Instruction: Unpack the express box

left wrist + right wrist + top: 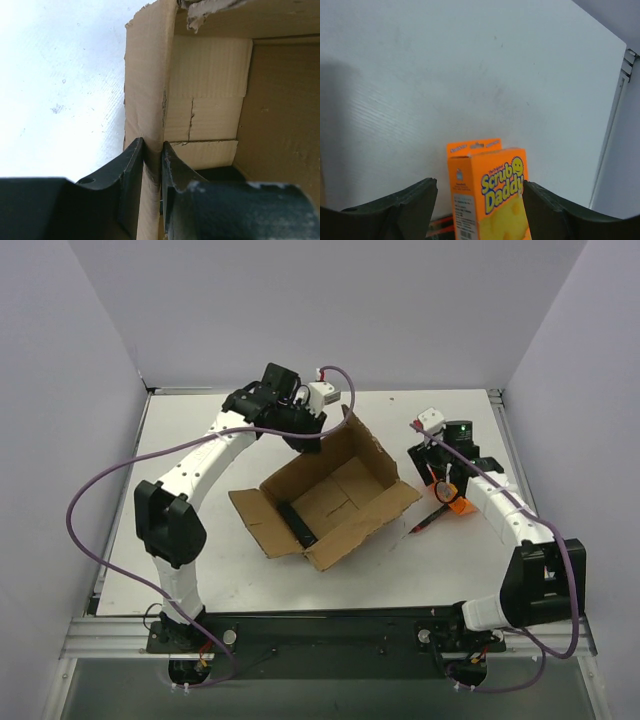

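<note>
Cardboard is pinched between the nearly closed jaws of the left pincer [152,152]: one wall of the express box [330,495] is held at its rim. The box lies in the middle of the bench [400,575] with flaps spread, and a dark long item [298,525] is seen inside. The right pincer [479,183] is opened around an orange packet [492,200], set on the bench right of the box; no grip is seen. Emptying seems to be in hand; next, the right pincer is probably to be lifted clear and brought to the dark item.

We take this for a robotics lab: two cabled arms [197,468] bolted to a rail [330,632], a white table [440,575], bare grey panels [60,390] (a test booth).
</note>
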{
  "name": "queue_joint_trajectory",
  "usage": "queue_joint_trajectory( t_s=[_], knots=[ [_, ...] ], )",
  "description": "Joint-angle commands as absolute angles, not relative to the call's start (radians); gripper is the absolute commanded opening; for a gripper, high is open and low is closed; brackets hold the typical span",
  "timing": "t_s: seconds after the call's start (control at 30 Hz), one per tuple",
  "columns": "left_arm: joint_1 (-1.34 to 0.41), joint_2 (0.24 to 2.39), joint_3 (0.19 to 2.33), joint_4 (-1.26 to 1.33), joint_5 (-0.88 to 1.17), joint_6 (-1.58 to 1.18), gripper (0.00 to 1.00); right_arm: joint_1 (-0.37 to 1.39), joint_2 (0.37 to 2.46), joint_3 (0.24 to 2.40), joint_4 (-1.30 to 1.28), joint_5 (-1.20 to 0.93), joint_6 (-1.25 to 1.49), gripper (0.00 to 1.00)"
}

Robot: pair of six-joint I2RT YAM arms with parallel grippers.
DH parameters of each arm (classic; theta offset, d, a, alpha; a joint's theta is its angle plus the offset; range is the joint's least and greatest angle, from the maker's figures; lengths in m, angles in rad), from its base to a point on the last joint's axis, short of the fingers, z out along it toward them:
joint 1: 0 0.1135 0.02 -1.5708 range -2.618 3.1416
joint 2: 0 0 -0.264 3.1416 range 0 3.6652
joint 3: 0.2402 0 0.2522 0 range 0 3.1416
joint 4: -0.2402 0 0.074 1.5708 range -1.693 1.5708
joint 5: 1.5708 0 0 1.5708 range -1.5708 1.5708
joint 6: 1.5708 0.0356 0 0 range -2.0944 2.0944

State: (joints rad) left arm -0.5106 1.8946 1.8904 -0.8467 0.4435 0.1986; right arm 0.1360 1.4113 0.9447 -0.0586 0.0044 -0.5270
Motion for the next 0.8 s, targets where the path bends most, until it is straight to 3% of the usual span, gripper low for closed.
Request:
queue_joint_trajectory(
  t_s=[0.0, 0.17, 0.4, 0.77],
  knots=[
    [-0.567, 1.859, 2.000, -0.880, 0.428, 0.316, 0.00, 0.132, 1.330, 1.057, -0.237, -0.187, -0.243, 0.70],
    [-0.659, 1.870, 2.120, -0.942, 0.344, 0.466, 0.00, 0.133, 1.310, 1.048, -0.250, -0.175, -0.176, 0.72],
    [-0.825, 1.841, 2.079, -0.945, 0.124, 0.672, 0.00, 0.114, 1.315, 1.029, -0.252, -0.140, -0.173, 0.72],
    [-0.790, 1.871, 2.043, -0.937, 0.042, 0.474, 0.00, 0.083, 1.347, 1.228, -0.226, -0.129, -0.114, 0.71]
  ],
)
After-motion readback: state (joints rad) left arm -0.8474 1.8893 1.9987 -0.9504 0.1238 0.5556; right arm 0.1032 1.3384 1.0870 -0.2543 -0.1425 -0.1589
